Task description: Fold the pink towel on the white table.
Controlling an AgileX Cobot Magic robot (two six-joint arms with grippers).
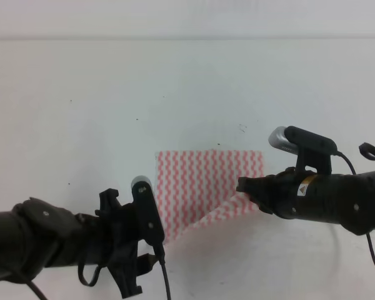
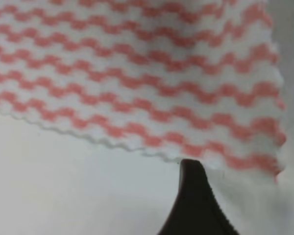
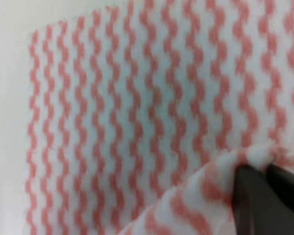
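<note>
The pink towel (image 1: 203,181) lies on the white table (image 1: 81,112) near the middle, its zigzag stripes facing up. My right gripper (image 1: 242,186) is shut on the towel's near right corner and holds it raised, so the near edge runs diagonally. In the right wrist view both dark fingers (image 3: 247,196) pinch a fold of the pink towel (image 3: 137,122). My left gripper (image 1: 163,241) sits at the near left corner. In the left wrist view it (image 2: 188,165) shows as one closed dark wedge whose tip meets the near edge of the pink towel (image 2: 137,73).
Bare white table (image 2: 63,186) surrounds the cloth, marked with a few small dark specks (image 1: 242,128). Both black arms reach in from the left and right sides, with cables hanging off them. The table's far edge (image 1: 187,40) runs across the top.
</note>
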